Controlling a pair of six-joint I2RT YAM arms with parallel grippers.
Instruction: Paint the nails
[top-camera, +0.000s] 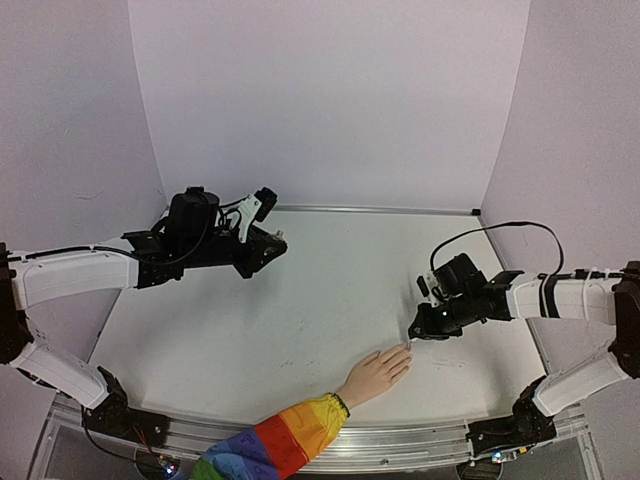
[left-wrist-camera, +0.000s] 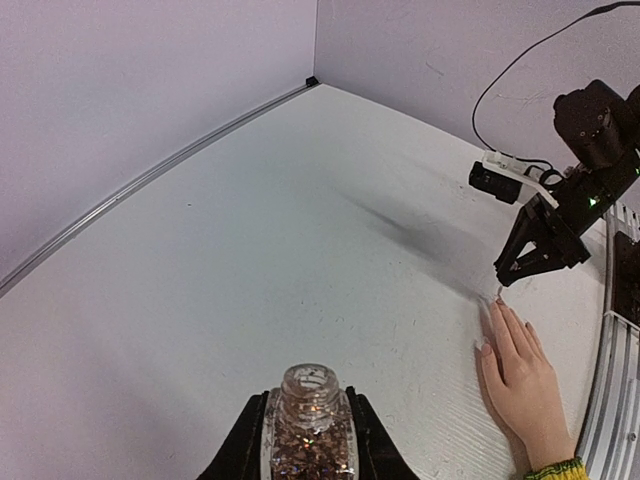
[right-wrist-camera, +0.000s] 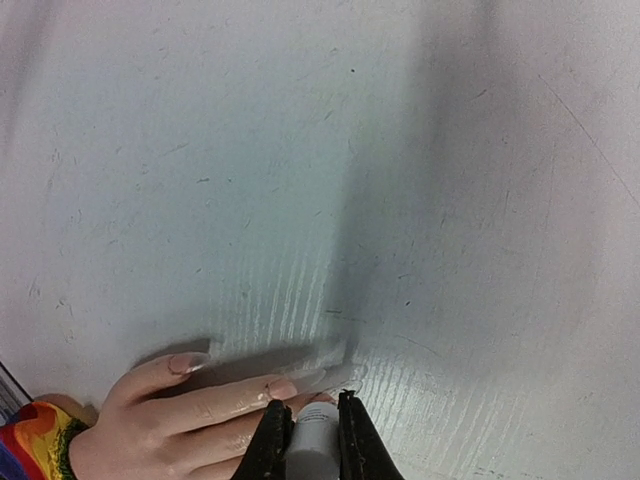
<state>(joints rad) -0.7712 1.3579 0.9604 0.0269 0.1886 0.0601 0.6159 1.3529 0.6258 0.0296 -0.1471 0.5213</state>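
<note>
Pale table (top-camera: 330, 290) across the centre of the overhead view; at left of that frame, the left gripper (top-camera: 262, 245), raised and well apart from everything else; clamped, in its own wrist view, around an open bottle (left-wrist-camera: 308, 420) of glittery polish, upright at bottom centre. At lower centre of the overhead frame, a flesh-coloured hand (top-camera: 378, 375) laid flat, fingers stretched and relaxed, gripping nothing, trailing a rainbow-striped sleeve (top-camera: 280, 440). Just right of it, the right gripper (top-camera: 420, 330), pinched on a white brush cap (right-wrist-camera: 314, 430) at the bottom edge of its wrist view, directly over the fingertips. Smallest of all, the nails (right-wrist-camera: 285, 386), pale and glossy, at lower left of that view, just beside the cap; bristles hidden, so impossible to say whether touching. Probably at or near a stroke. Risks from here: pressing too low and jabbing skin; drifting sideways and smearing polish onto finger or table; a twitch of the hand spoiling the aim.
</note>
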